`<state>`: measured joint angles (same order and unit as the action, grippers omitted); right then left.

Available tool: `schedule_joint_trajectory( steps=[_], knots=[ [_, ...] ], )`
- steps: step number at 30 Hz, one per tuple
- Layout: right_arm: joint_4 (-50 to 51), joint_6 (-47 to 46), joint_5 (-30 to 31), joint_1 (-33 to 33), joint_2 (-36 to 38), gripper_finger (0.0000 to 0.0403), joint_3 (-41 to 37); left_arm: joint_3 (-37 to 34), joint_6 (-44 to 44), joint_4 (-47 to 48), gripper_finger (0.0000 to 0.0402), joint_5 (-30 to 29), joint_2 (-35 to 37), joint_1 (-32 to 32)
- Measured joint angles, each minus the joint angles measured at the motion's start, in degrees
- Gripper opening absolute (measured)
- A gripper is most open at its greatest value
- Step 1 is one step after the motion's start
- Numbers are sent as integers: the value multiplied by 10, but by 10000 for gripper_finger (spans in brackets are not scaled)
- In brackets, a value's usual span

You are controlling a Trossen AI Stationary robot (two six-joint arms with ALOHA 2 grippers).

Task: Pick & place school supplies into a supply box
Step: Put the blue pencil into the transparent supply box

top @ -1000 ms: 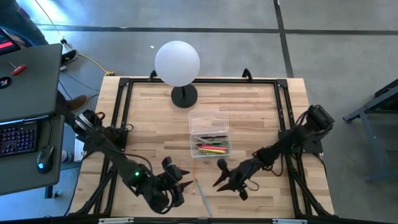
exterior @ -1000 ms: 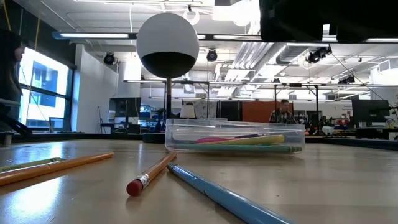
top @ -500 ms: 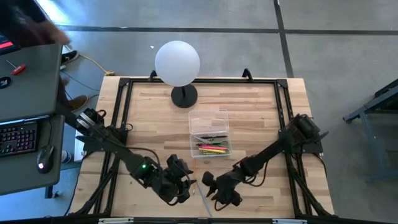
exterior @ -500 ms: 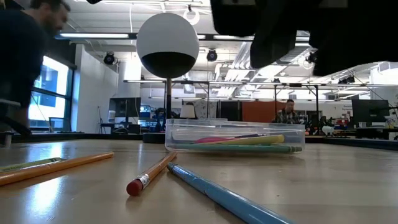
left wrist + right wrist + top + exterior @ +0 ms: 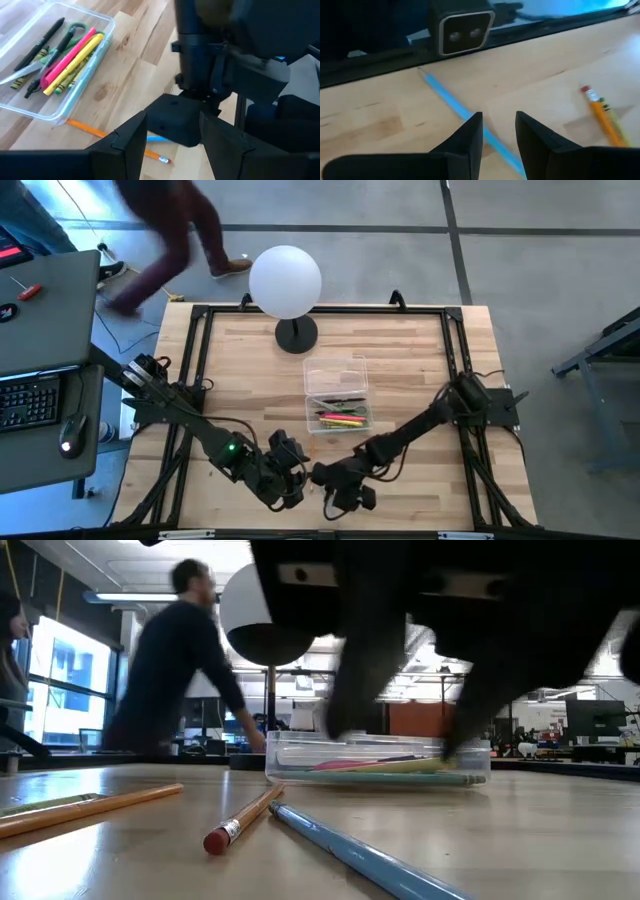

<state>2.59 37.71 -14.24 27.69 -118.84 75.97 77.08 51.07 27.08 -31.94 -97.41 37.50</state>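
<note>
— Right tool (image 5: 497, 137) hangs parted and empty over the blue pencil (image 5: 465, 120) at the desk's near edge; left tool (image 5: 170, 145) beside it, also released.

— Progress?

— Supply box (image 5: 337, 395) mid-desk holds several already; three pencils left.

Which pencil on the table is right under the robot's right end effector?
The blue pencil: it runs between the right end effector fingers, while the orange pencil lies off to the side.
</note>
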Motion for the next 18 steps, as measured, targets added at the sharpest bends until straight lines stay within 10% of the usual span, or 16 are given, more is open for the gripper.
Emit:
schedule_joint_trajectory(
  steps=[18],
  knots=[
    [8, 93, -33, -26, -13, 94, 6, 0, -47, -56, 214, 33, 5, 0]
  ],
)
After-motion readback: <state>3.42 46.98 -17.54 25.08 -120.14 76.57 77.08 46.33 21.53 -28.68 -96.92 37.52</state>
